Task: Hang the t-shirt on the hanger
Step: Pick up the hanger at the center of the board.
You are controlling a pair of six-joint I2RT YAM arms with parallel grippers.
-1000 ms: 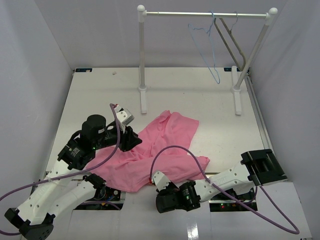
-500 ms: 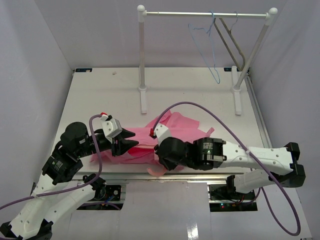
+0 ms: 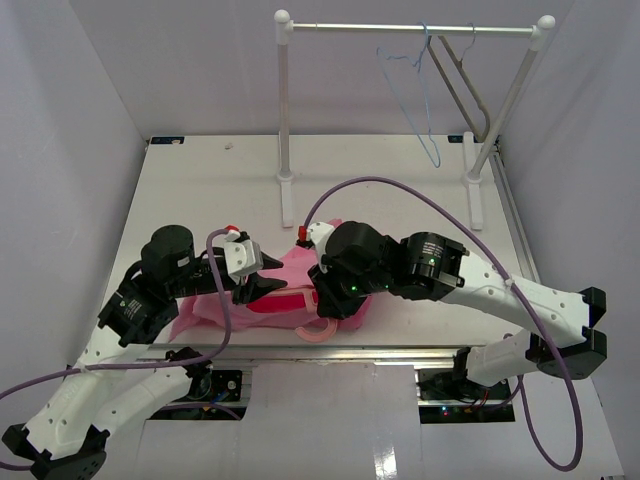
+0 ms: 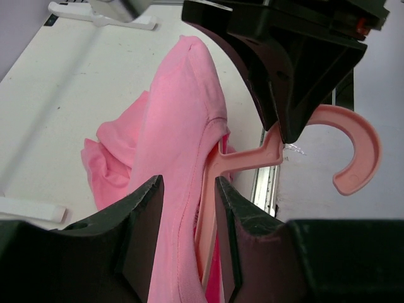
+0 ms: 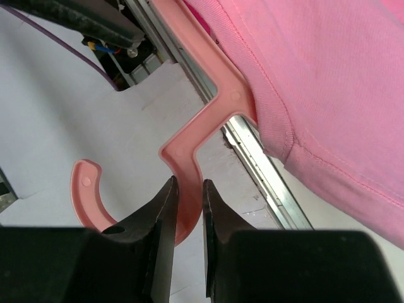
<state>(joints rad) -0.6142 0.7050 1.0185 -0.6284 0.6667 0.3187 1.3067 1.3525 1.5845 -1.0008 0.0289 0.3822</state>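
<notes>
A soft pink cloth t-shirt point(image 3: 210, 308) lies bunched at the near edge of the white table point(image 3: 200, 190), between the two robot arms. A thick pink plastic hanger point(image 3: 322, 332) sits inside it, its curved hook jutting out past the table's edge. The right hand point(image 5: 187, 218) is clenched on the hanger's stem just below the hook; the right wrist view shows that stem coming out from under the t-shirt's ribbed collar. The left hand point(image 4: 187, 214) is open around a fold of the t-shirt, with one sloping arm of the hanger also running between its fingers point(image 4: 148, 208). At the back of the table stands a white garment rail point(image 3: 410, 28) carrying a thin blue wire hanger point(image 3: 428, 120) and a grey hanger point(image 3: 462, 90), well apart from the t-shirt.
</notes>
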